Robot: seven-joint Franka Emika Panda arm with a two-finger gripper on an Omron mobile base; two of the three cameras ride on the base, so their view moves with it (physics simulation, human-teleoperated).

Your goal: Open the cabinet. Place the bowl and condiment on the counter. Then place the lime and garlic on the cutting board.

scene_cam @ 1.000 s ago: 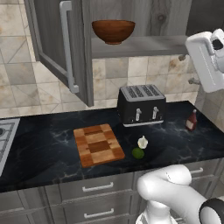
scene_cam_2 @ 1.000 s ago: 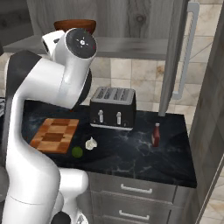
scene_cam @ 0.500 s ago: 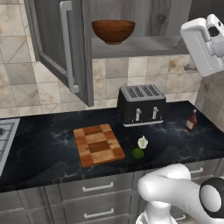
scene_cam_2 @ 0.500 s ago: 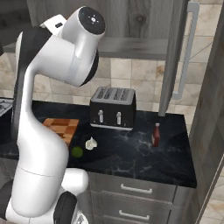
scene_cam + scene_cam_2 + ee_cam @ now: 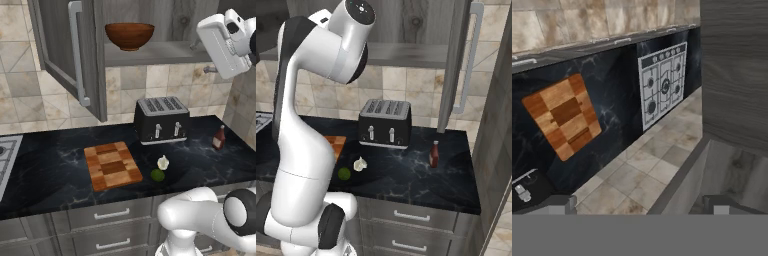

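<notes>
Starting nearest: finding the lime sitting on the worktop toward its front edge, with the garlic just behind it, close to touching. Noting both lying just right of the board and not on it, so counting that last step as not yet done. Seeing the board bare, lying flat left of the pair.

Moving farther back: spotting the toaster standing against the wall behind the garlic. Finding the condiment standing upright on the worktop at the far right, well apart from the toaster. Judging that half of the second step as done already.

Looking up and farthest: seeing the cabinet standing open, its left door swung out toward the near side and its right door swung out too in the right base view. Counting the first step as finished. Finding the bowl sitting upright on the shelf inside, toward the left, untouched and waiting to come down.

Checking the hand in its own view: holding its fingers as wide apart as they go, gripping nothing and touching nothing, looking past the shelf edge down at the board and the stove.

Leaving to do: bringing the bowl down to the worktop, then putting the lime and garlic on the board.
</notes>
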